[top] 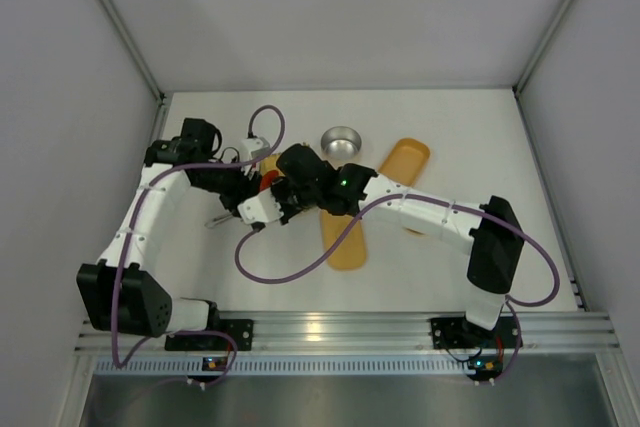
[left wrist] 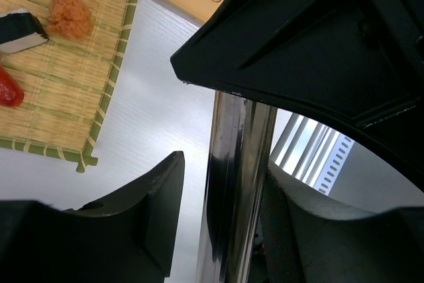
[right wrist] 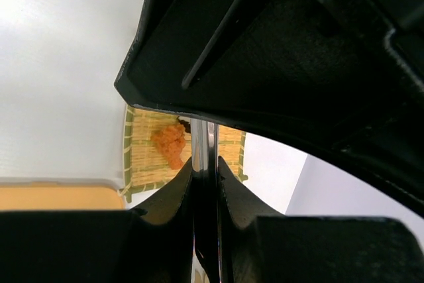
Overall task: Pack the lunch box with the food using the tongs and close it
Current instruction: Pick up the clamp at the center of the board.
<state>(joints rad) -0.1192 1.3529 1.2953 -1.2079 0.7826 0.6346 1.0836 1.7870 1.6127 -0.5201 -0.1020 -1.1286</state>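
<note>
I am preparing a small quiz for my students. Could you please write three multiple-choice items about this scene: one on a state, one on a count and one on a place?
1. The fingers of the right gripper are:
A. shut on the tongs
B. wide open and empty
C. shut on a food piece

2. How many food pieces does the left wrist view show?
A. one
B. three
C. six

3. The food pieces lie:
A. on the tongs
B. between the right gripper's fingers
C. on the woven mat

Answers:
1 A: in the right wrist view both fingers press on the thin metal strip.
2 B: there is an orange-red piece, a black-and-white piece and a red piece.
3 C: all three rest on the mat's slats.
</note>
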